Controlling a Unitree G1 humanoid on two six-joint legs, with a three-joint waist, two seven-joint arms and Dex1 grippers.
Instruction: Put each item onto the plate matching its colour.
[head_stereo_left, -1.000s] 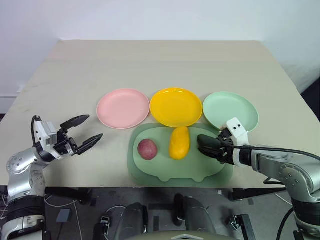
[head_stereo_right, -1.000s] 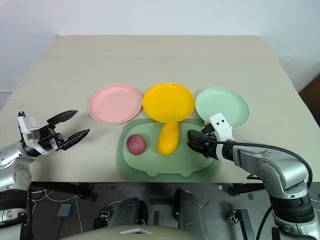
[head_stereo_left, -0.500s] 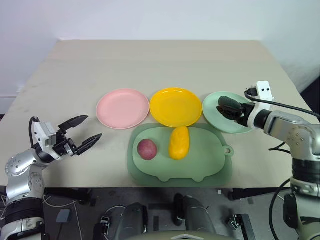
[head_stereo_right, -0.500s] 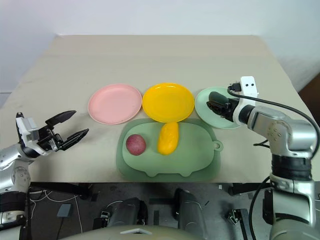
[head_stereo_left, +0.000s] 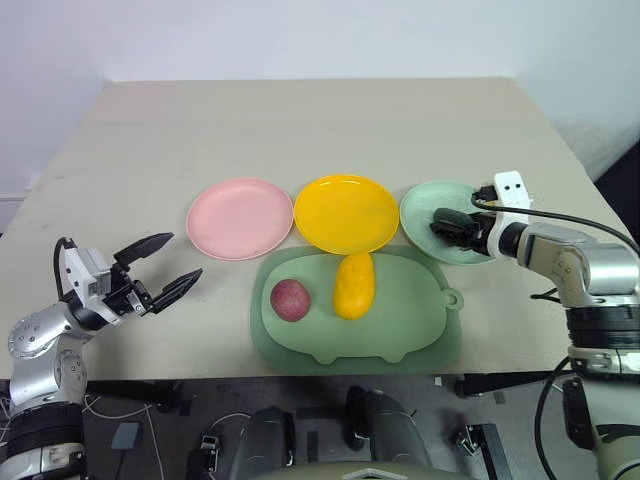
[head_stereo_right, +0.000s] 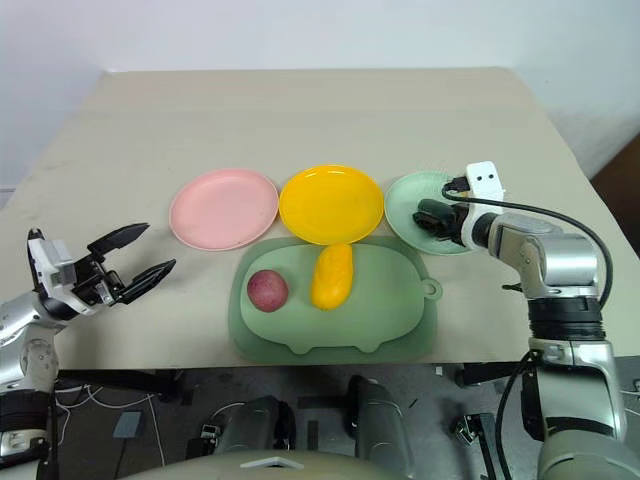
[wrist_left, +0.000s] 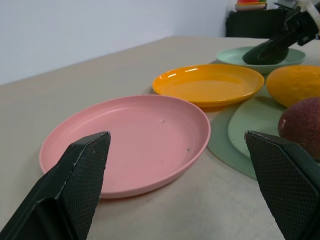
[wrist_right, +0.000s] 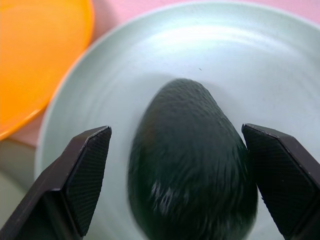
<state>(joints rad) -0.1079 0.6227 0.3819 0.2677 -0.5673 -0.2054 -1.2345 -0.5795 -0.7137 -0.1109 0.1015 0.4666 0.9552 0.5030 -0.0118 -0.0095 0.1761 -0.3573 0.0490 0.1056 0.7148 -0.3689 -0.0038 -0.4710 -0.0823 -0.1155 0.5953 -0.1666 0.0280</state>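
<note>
The avocado (wrist_right: 192, 165) is seen lying on the mint green plate (head_stereo_left: 425, 205) at the right of the surface (head_stereo_left: 300, 130), between the spread fingers (wrist_right: 80, 175) of the right gripper (head_stereo_left: 452, 225), which are released and no longer clamp it. The release is best finished by drawing the gripper straight back and up, so that the fruit is not nudged off the plate. The reddish-purple fruit (head_stereo_left: 290, 299) and the yellow fruit (head_stereo_left: 354, 285) lie on the green mat (head_stereo_left: 400, 335), near the pink plate (head_stereo_left: 240, 217) and yellow plate (head_stereo_left: 346, 212). The left gripper (head_stereo_left: 160, 268) is held open over the near left, grasping nothing.
</note>
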